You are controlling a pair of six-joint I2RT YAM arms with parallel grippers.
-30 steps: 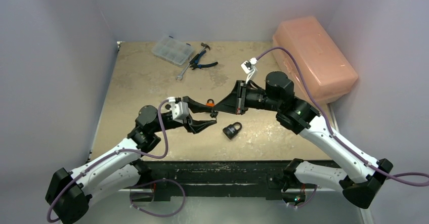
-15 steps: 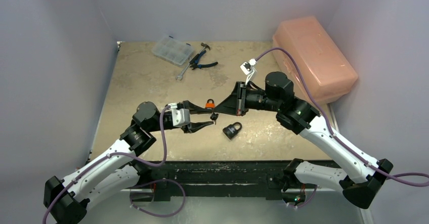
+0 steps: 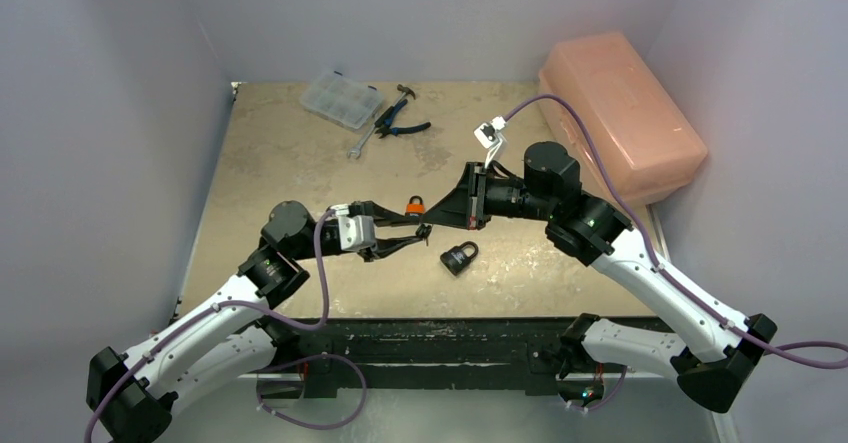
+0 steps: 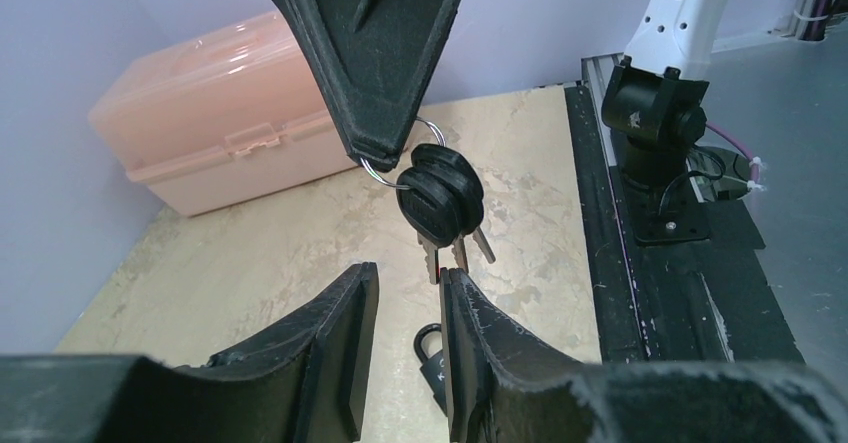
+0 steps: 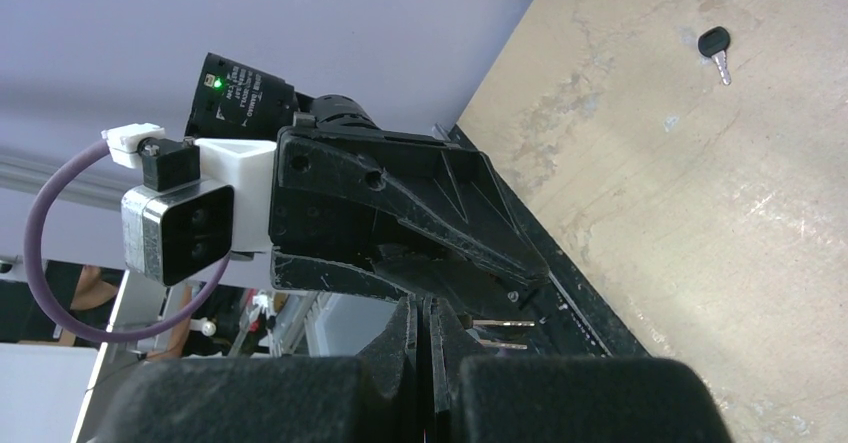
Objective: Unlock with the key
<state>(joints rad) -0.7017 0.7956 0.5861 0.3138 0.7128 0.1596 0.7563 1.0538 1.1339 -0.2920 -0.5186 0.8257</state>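
Left wrist view: the padlock (image 4: 432,368) shows only its shackle and upper body; the remainder is behind a finger (image 4: 500,363) of the left gripper (image 4: 408,281). The right gripper (image 4: 385,143) is cut off by the top edge. Top view: the keys (image 3: 423,230) are too small to count.

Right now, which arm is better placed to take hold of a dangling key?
Left. The left gripper, jaws apart, sits right at the keys hanging from the shut right gripper.

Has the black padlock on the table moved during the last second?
No. The black padlock keeps its place: same gap to the black rail below it in the top view.
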